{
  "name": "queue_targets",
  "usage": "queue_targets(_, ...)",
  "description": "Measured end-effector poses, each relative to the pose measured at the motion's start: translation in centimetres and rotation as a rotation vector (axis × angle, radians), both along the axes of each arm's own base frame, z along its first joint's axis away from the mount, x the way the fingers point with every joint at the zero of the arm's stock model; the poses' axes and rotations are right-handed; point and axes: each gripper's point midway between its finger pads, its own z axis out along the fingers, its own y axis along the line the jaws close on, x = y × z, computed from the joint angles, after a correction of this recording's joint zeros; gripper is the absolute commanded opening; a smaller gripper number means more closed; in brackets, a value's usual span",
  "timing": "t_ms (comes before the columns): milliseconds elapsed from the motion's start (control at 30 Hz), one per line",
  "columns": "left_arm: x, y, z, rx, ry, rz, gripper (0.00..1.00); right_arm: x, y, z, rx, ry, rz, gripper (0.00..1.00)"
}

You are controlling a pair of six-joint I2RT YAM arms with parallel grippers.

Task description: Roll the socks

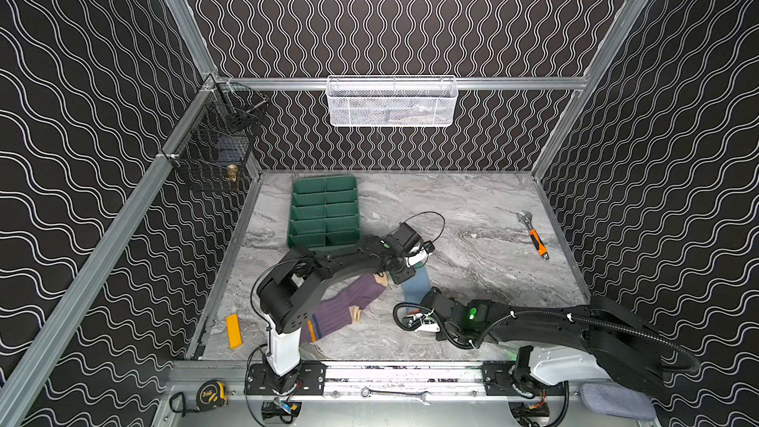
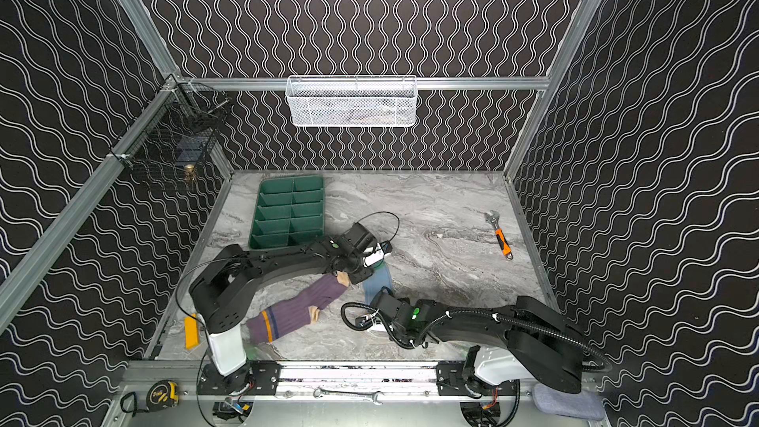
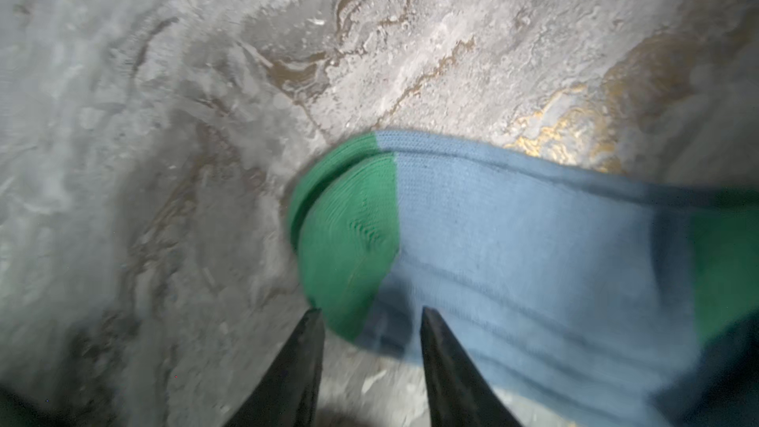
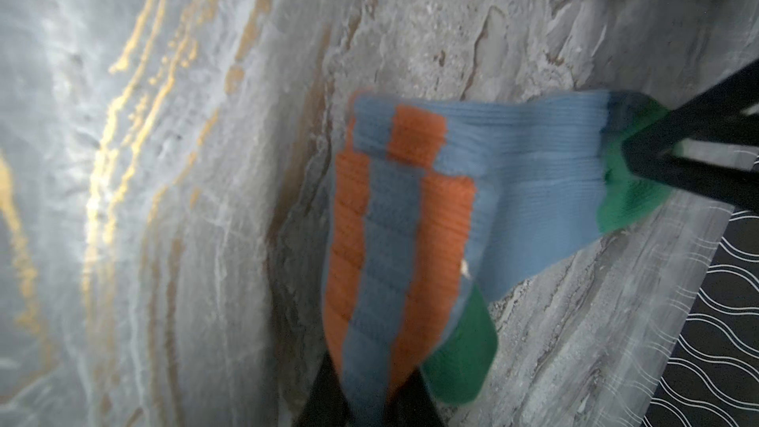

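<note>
The blue sock (image 1: 415, 286) (image 2: 376, 285) lies mid-table, green toe (image 3: 349, 236) at the far end. My left gripper (image 3: 369, 316) (image 1: 401, 275) is open at that toe, the toe's edge between the fingertips and table showing through the gap. My right gripper (image 4: 365, 388) (image 1: 427, 296) is shut on the sock's orange-striped cuff end (image 4: 394, 240), which is raised and bent over the green heel (image 4: 464, 355). The purple sock (image 1: 345, 310) (image 2: 295, 314) lies flat to the left, partly under the left arm; its peach toe (image 1: 380, 281) is near the blue sock.
A green divided tray (image 1: 324, 211) sits behind the left arm. An orange-handled wrench (image 1: 536, 236) lies far right and a yellow block (image 1: 234, 330) front left. A white mesh basket (image 1: 390, 100) and a black wire basket (image 1: 213, 141) hang on the walls.
</note>
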Motion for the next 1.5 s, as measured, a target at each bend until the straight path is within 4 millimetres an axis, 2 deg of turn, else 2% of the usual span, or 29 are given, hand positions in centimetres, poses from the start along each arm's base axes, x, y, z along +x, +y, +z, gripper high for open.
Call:
queue_targets(100, 0.5, -0.9, -1.5, 0.026, -0.009, 0.002, 0.39, -0.4, 0.1, 0.1, -0.001, 0.019, -0.007, 0.00)
queue_targets(333, 1.5, -4.5, -1.7, -0.037, -0.083, -0.024, 0.38, -1.8, 0.9, 0.3, -0.051, 0.157, -0.013, 0.00)
queue_targets(467, 1.2, -4.8, -1.4, -0.052, -0.090, -0.031, 0.38, -2.1, 1.1, 0.2, -0.078, 0.228, -0.056, 0.00)
queue_targets(567, 0.3, -3.8, -1.0, -0.030, -0.076, -0.034, 0.40, -2.2, 0.9, 0.0, -0.076, 0.278, -0.090, 0.00)
queue_targets(667, -0.2, -3.4, 0.7, -0.035, -0.072, -0.044, 0.44, -2.2, 0.8, 0.1, -0.067, 0.308, -0.107, 0.00)
queue_targets(800, -1.1, -4.3, 4.0, -0.096, -0.062, -0.114, 0.45, -2.1, 0.2, 0.4, -0.069, 0.362, -0.144, 0.00)
queue_targets(933, -2.3, -4.3, 6.3, -0.123, -0.057, -0.170, 0.47, -2.0, -0.2, 0.5, -0.070, 0.390, -0.167, 0.00)
queue_targets(1033, -2.3, -4.0, 9.3, -0.157, -0.105, -0.175, 0.49, -1.8, -0.3, 0.4, -0.076, 0.398, -0.179, 0.00)
queue_targets(1133, -1.4, -2.6, 14.3, -0.195, -0.245, -0.135, 0.51, -1.6, 0.1, 0.5, -0.062, 0.411, -0.188, 0.00)
queue_targets(1167, -1.3, -1.8, 16.6, -0.220, -0.316, -0.122, 0.56, -1.6, 0.0, 0.5, -0.066, 0.422, -0.196, 0.00)
queue_targets(1233, -1.1, 0.8, 21.7, -0.276, -0.498, -0.065, 0.66, -1.5, -0.2, 0.5, -0.073, 0.432, -0.207, 0.00)
queue_targets(1267, -1.0, 2.8, 24.7, -0.311, -0.605, -0.019, 0.71, -1.4, -0.2, 0.6, -0.073, 0.437, -0.211, 0.00)
queue_targets(1367, -1.3, 9.0, 31.4, -0.362, -0.844, 0.109, 0.74, -1.3, -0.2, 0.6, -0.066, 0.454, -0.222, 0.00)
queue_targets(1433, -2.7, 11.3, 34.9, -0.406, -0.933, 0.114, 0.72, -1.3, -0.2, 0.6, -0.059, 0.465, -0.226, 0.00)
queue_targets(1500, -5.1, 11.8, 37.3, -0.450, -0.959, 0.018, 0.71, -1.1, -0.2, 0.6, -0.052, 0.489, -0.232, 0.00)
